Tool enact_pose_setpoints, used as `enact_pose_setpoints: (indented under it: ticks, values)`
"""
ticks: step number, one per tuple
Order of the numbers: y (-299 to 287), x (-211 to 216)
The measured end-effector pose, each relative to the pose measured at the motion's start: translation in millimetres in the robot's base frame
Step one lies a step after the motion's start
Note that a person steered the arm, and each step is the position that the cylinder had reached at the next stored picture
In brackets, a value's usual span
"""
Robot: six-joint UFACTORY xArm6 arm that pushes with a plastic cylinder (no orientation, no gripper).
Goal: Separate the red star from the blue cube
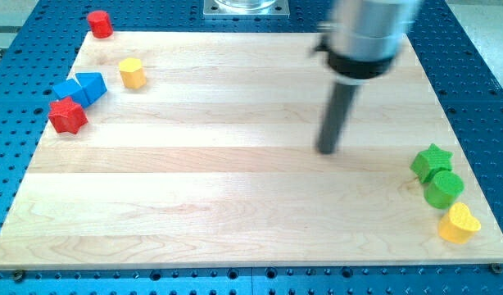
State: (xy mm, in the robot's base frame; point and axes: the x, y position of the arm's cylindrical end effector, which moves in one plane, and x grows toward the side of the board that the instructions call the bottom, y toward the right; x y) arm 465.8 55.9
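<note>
A pale wooden board [235, 205] lies on a blue perforated table [473, 74]; the red star [68, 115] touches the blue cube [69, 92] at the view's left, my tip [327, 151] well apart, motion-blurred, carrying no pincer

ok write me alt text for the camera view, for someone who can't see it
My tip is moving fast over mid-board, far from the red star, which touches the blue cube at the view's left edge. A yellow block sits nearby; green and yellow blocks cluster at the lower right.
</note>
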Motion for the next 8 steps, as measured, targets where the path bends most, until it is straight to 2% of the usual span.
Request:
enact_pose_setpoints:
  ticks: [1,2,3,4,5,7,8]
  values:
    - [-160,34]
    - [-301,33]
    - [-360,8]
    - [-361,-11]
    - [-361,-64]
    - [-265,-51]
    - [-306,-49]
